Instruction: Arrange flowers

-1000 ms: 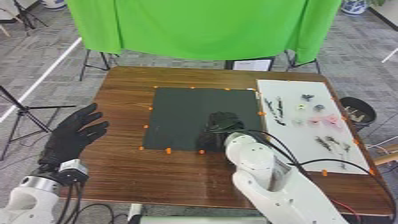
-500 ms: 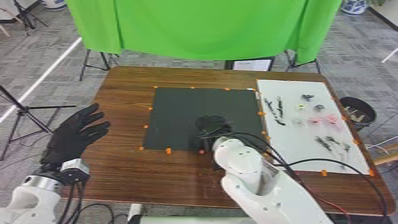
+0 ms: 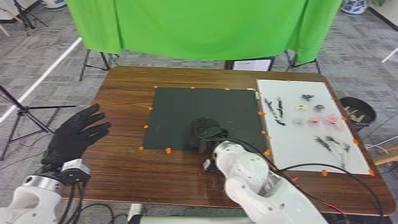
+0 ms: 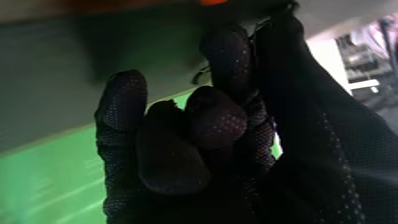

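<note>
In the head view my right hand (image 3: 210,131) is low over the lower middle of the dark mat (image 3: 182,112). Close up in the right wrist view, my right hand (image 4: 218,117) has curled fingers, with the thumb against a finger, pinching what looks like a thin dark stem (image 4: 201,75); its full shape is hidden. My left hand (image 3: 75,137) is off the mat's left side, fingers relaxed and open. The white board (image 3: 298,157) on the right holds dark twigs (image 3: 280,112), small flower heads (image 3: 307,97), a pink piece (image 3: 325,120) and grey-green sprigs (image 3: 331,145).
Orange markers (image 3: 169,150) line the mat and board on the brown table (image 3: 124,110). Black cables run along the right arm. A dark bin (image 3: 358,110) stands beyond the table's right edge, and a green cloth (image 3: 195,30) hangs behind the table.
Over the mat, my right hand has shifted left and slightly toward the near edge, its forearm swinging left with it. The left hand has kept still.
</note>
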`<state>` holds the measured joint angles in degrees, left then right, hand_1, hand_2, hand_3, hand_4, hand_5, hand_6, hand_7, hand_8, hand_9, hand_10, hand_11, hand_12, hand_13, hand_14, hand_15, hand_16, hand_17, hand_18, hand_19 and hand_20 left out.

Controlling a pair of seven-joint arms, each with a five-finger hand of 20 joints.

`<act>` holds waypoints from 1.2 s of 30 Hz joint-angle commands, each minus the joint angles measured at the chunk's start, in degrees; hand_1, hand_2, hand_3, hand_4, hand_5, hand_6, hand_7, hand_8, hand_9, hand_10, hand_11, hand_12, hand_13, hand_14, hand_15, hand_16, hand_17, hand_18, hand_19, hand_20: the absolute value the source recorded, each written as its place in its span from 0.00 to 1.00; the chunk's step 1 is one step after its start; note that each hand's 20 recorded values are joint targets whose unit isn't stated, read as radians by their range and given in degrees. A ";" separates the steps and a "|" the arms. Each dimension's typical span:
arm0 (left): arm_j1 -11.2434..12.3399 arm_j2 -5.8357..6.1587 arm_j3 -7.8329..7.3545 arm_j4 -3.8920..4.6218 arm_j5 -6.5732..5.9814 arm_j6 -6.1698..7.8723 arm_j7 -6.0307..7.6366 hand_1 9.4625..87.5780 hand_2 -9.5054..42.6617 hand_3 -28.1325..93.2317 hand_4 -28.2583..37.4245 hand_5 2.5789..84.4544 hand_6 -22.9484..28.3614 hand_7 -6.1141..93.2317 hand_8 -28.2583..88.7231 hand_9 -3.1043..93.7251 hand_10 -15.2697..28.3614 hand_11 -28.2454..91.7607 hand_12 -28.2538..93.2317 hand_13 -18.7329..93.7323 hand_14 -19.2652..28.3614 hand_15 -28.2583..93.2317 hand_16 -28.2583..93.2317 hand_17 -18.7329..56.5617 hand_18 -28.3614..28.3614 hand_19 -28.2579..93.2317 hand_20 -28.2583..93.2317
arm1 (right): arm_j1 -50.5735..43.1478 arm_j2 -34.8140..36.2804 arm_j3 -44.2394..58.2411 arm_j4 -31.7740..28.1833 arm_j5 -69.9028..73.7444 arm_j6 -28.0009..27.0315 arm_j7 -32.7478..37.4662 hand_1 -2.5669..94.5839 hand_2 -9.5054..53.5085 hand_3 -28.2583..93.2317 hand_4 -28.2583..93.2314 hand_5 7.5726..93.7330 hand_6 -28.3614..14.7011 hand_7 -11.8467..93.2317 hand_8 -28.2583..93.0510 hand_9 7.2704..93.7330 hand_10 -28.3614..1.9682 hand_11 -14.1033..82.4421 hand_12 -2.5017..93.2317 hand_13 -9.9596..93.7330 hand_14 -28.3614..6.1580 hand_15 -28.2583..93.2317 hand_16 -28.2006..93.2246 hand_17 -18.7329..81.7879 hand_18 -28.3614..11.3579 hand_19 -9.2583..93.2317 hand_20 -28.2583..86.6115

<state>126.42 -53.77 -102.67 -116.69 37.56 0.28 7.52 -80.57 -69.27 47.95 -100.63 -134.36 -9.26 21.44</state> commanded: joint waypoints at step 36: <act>-7.64 3.28 5.79 2.89 0.03 -2.02 -2.83 0.21 0.09 0.83 0.00 0.33 0.55 0.29 0.14 0.29 0.65 0.47 0.35 0.37 0.78 0.58 0.19 0.15 0.90 0.62 0.28 | 2.89 -12.13 -8.42 7.51 0.74 9.66 12.07 0.45 0.00 0.94 0.06 0.80 0.64 0.60 0.44 0.86 0.62 0.85 0.52 0.84 0.58 0.99 0.51 0.56 0.25 0.93 0.53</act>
<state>119.21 -50.69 -97.28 -113.93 37.59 -0.84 5.41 -77.38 -80.87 40.57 -93.56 -133.03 -0.34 34.35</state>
